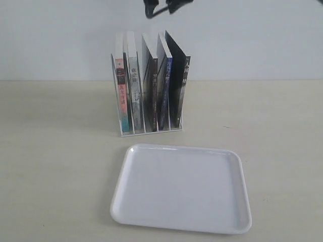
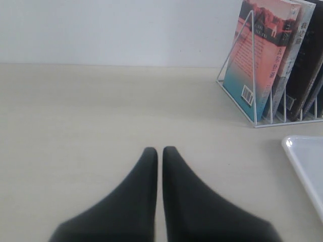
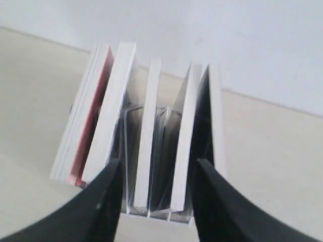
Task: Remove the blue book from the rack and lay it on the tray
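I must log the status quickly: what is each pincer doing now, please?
Left pincer: closed, holding nothing.
Right pincer: open, holding nothing.

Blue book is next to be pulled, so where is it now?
In the exterior view the blue book stands in the rack, fourth from the left, between a dark-spined book and the black book at the right end.

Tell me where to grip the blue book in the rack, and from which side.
Pinch the upper edge of the thin blue-spined paperback book from above. It stands upright in the white wire rack, neighbours close on both faces, so its top looks freest.
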